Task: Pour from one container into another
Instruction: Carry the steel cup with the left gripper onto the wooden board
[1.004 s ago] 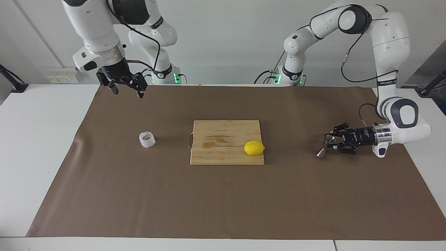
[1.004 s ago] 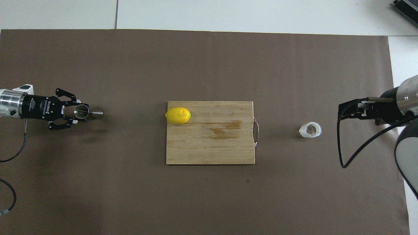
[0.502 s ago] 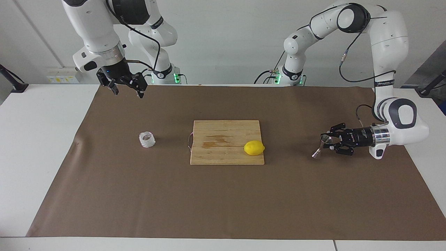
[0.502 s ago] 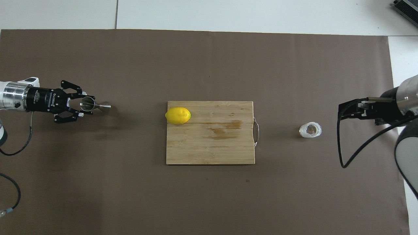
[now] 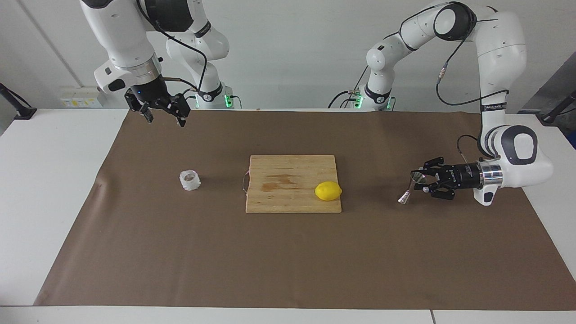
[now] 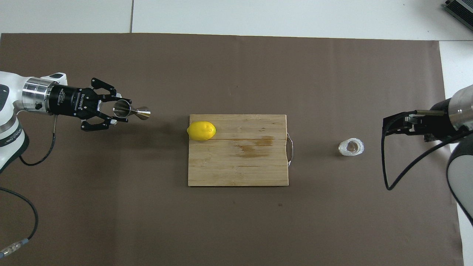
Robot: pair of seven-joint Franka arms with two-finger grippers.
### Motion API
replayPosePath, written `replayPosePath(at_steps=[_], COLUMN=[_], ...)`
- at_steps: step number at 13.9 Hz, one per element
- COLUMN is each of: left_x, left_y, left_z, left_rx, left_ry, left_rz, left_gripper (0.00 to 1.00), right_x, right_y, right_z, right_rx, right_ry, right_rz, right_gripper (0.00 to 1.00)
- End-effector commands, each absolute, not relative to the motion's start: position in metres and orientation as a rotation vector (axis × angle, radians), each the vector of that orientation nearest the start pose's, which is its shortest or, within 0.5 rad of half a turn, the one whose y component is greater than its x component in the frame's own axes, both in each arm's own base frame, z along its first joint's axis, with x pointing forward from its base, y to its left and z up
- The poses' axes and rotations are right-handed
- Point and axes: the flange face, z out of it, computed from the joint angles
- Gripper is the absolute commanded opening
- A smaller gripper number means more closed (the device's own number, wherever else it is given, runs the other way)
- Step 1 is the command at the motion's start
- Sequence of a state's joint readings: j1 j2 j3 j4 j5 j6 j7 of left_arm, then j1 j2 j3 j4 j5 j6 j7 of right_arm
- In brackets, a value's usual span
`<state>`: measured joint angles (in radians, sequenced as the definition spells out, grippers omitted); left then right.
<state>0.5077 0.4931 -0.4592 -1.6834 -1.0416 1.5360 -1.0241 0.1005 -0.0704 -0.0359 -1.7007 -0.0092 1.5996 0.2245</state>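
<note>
Jigger (image 5: 410,188): steel, hourglass-shaped, clamped at its upper cone in the jaws of the left gripper (image 5: 423,182). It hangs tilted, lower cone pointing away from the wrist, off the surface over the brown mat (image 5: 288,261) toward the left arm's end. In the overhead view the open upper cone (image 6: 121,109) shows a shiny inside; contents cannot be told.

Outward from those jaws: lemon (image 5: 328,191) comes first, lying on the wooden cutting board (image 5: 288,171) at the edge facing the jigger. Glass cup (image 5: 189,180) stands upright on the mat well apart, past the board toward the right arm's end: squat, faceted, whitish walls, mouth up.

Right gripper (image 5: 163,113): jaws released, holding nothing, raised over the mat toward the right arm's end, waiting; cup sits well apart from it.

Progress, my reading: early. One vessel is picked up, the cup untouched, the two vessels not yet brought together, no pouring done. Left: bring them together, tip, pour.
</note>
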Motion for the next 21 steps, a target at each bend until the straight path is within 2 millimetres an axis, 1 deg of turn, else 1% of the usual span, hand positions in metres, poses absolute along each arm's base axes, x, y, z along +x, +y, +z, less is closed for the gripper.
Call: replayPosePath(at_steps=[1, 3, 5, 6, 9, 11, 13, 14, 15, 16, 18, 19, 21], left_x=[0.620, 0.620, 0.619, 0.614, 0.604, 0.594, 0.577, 0.569, 0.564, 0.557, 0.546, 0.542, 0.537], left_y=[-0.064, -0.094, -0.132, -0.156, -0.218, -0.254, -0.292, -0.310, -0.320, -0.329, -0.348, -0.354, -0.360], left_z=[0.388, 0.392, 0.394, 0.389, 0.376, 0.369, 0.356, 0.355, 0.353, 0.346, 0.338, 0.335, 0.331], left_rx=[1.517, 1.509, 1.486, 1.477, 1.414, 1.353, 1.302, 1.294, 1.282, 1.266, 1.252, 1.259, 1.277], left_ry=[1.293, 1.328, 1.386, 1.398, 1.451, 1.484, 1.537, 1.550, 1.566, 1.591, 1.618, 1.619, 1.625], left_rz=[-1.276, -1.259, -1.250, -1.254, -1.224, -1.222, -1.202, -1.191, -1.178, -1.174, -1.158, -1.136, -1.089], left_gripper=[0.00, 0.00, 0.00, 0.00, 0.00, 0.00, 0.00, 0.00, 0.00, 0.00, 0.00, 0.00, 0.00], right_x=[0.527, 0.527, 0.527, 0.527, 0.527, 0.527, 0.527, 0.527, 0.527, 0.527, 0.527, 0.527, 0.527], right_y=[0.030, 0.030, 0.030, 0.030, 0.030, 0.030, 0.030, 0.030, 0.030, 0.030, 0.030, 0.030, 0.030], right_z=[0.607, 0.607, 0.607, 0.607, 0.607, 0.607, 0.607, 0.607, 0.607, 0.607, 0.607, 0.607, 0.607], right_rx=[-3.114, -3.114, -3.114, -3.114, -3.114, -3.114, -3.114, -3.114, -3.114, -3.114, -3.114, -3.114, -3.114], right_ry=[0.242, 0.242, 0.242, 0.242, 0.242, 0.242, 0.242, 0.242, 0.242, 0.242, 0.242, 0.242, 0.242], right_rz=[0.052, 0.052, 0.052, 0.052, 0.052, 0.052, 0.052, 0.052, 0.052, 0.052, 0.052, 0.052, 0.052], right_gripper=[1.00, 1.00, 1.00, 1.00, 1.00, 1.00, 1.00, 1.00, 1.00, 1.00, 1.00, 1.00, 1.00])
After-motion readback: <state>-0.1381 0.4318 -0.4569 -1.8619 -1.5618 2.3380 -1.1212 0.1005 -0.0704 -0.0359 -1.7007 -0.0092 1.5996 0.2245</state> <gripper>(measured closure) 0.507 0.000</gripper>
